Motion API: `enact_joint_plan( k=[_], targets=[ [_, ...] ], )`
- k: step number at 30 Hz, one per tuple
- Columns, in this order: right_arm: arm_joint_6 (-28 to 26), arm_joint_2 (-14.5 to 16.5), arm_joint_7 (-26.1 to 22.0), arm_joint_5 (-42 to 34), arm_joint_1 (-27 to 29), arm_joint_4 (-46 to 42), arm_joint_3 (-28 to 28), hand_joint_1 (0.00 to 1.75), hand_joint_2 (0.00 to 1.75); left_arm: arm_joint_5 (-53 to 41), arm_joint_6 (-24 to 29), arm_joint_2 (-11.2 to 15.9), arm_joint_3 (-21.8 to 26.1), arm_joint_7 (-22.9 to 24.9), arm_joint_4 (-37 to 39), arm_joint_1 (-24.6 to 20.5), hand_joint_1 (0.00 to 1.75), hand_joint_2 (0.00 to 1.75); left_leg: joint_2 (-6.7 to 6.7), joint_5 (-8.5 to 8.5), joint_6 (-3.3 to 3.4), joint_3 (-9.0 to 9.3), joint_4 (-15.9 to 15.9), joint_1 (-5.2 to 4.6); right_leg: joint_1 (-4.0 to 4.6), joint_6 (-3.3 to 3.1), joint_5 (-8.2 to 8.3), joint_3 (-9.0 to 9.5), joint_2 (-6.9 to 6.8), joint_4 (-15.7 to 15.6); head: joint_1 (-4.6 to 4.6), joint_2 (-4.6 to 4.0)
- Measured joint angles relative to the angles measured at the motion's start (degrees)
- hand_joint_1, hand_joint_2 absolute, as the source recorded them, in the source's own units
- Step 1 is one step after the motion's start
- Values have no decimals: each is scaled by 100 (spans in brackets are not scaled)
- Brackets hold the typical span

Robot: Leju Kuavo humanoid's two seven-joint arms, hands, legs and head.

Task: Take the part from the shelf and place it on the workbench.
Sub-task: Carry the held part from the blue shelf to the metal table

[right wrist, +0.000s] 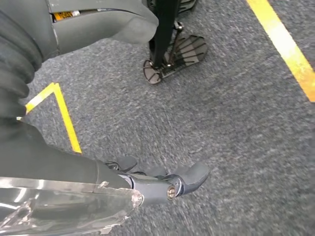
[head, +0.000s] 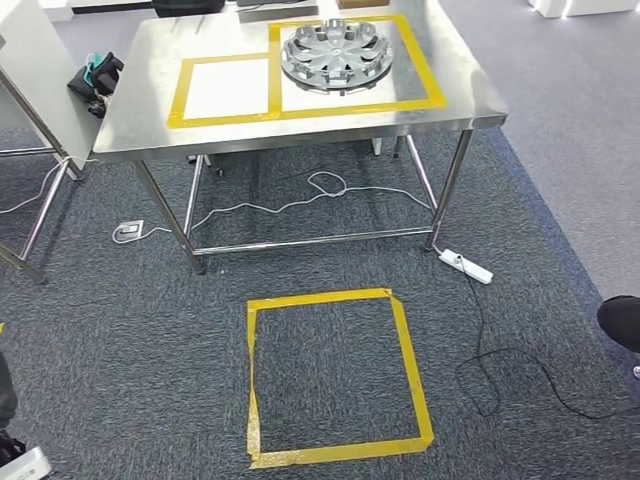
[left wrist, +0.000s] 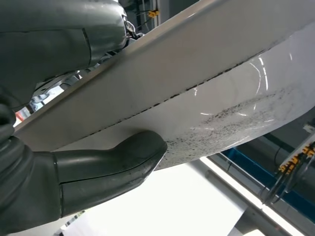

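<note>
A pale, glossy curved part [left wrist: 208, 98] with dark speckles fills the left wrist view, and my left hand [left wrist: 74, 123] grips its edge, thumb [left wrist: 122, 157] pressed on one face and the grey cover over the other. A silver corner [head: 23, 465] shows at the head view's bottom left. My right hand [right wrist: 122, 98] hangs over the carpet, fingers [right wrist: 174, 182] stretched out and thumb [right wrist: 118, 24] apart, with nothing between them. Ahead stands the steel workbench [head: 151, 110] with two yellow-taped squares; a silver wheel cover [head: 337, 52] lies in the right one.
A yellow tape square [head: 332, 375] marks the carpet before the bench. Cables [head: 324, 190] and a power strip [head: 466, 265] lie under and beside it. A dark bundle [head: 96, 78] sits between the left table and the bench. A dark shoe [head: 620, 320] shows at the right edge.
</note>
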Motion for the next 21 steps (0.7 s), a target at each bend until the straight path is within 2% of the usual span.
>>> enact_joint_plan(
  k=[1, 3, 5, 6, 7, 9, 10, 11, 12, 14, 15, 17, 20, 21],
  targets=[
    [6, -7, 3, 1, 0, 0, 1, 0, 175, -3, 0, -1, -1, 0, 0, -11, 175, 175, 8, 25, 15, 58, -155, -20, 7, 23, -14, -11, -3, -2, 1, 0],
    [19, -20, 15, 4, -1, 1, 2, 0, 175, -10, 1, -3, -2, 0, 0, -24, 175, 175, 7, -4, 16, 87, -236, -26, 14, 86, -43, -32, -13, -29, -3, -1],
    [32, -38, 30, 12, -9, 3, 6, 0, 175, -13, 1, -13, -1, 0, 0, -26, 175, 175, 4, 20, 55, 137, -279, -2, 13, 152, -124, -46, -19, 47, 8, -1],
    [39, -45, 37, 16, -17, 5, 11, 0, 175, -15, 0, -18, 0, 0, 0, -29, 175, 175, 6, 20, 80, 165, -300, 13, 13, 179, -233, -117, -20, 229, 19, 0],
    [44, -53, 43, 21, -20, 8, 15, 0, 175, -17, -1, -23, 1, 0, 0, -32, 175, 175, 9, 11, 103, 185, -308, 19, 8, 202, -389, -267, -20, 539, 27, 0],
    [50, -55, 52, 25, -15, 13, 20, 0, 175, -21, -1, -28, 2, 0, 0, -32, 175, 175, 9, -18, 139, 206, -308, 12, 5, 233, -686, -688, -21, 1278, 37, 1],
    [50, -56, 55, 25, -6, 13, 20, 0, 175, -22, -1, -30, 2, 0, 0, -30, 175, 175, 4, -36, 148, 223, -308, 7, 6, 239, -712, -842, -20, 1500, 36, 0],
    [50, -57, 58, 26, 1, 13, 20, 0, 175, -23, -1, -32, 2, 0, 0, -29, 175, 175, -3, -57, 152, 247, -307, 4, 9, 238, -620, -894, -20, 1511, 38, 1],
    [50, -57, 64, 27, 6, 13, 21, 0, 175, -24, -1, -32, 2, 0, 0, -27, 175, 175, -11, -82, 149, 283, -307, 1, 10, 229, -424, -833, -20, 1298, 37, 0],
    [50, -58, 79, 32, 5, 13, 22, 0, 175, -29, -1, -33, 3, 3, 0, -28, 175, 175, -20, -144, 124, 366, -302, -13, 18, 191, 18, -506, -19, 522, 38, -1],
    [49, -58, 88, 35, 1, 13, 22, 0, 175, -31, -1, -34, 3, 6, 0, -28, 175, 175, -23, -177, 103, 399, -296, -25, 22, 164, 154, -346, -19, 201, 36, -1],
    [48, -58, 102, 42, -6, 13, 24, 0, 175, -36, -1, -36, 4, 13, 0, -28, 175, 175, -29, -221, 52, 427, -290, -43, 35, 107, 210, -204, -18, -52, 31, -1],
    [48, -52, 109, 51, -3, 20, 31, 0, 175, -47, -1, -43, 2, 15, -3, -27, 175, 175, -13, -276, -39, 453, -279, -45, 5, 22, 207, -139, -19, -97, 21, -1],
    [47, -52, 109, 54, -2, 23, 34, 0, 175, -49, 0, -43, 2, 15, -5, -29, 175, 175, -1, -347, -80, 409, -173, -46, -20, -5, 204, -100, -23, -126, -5, -1]
  ],
)
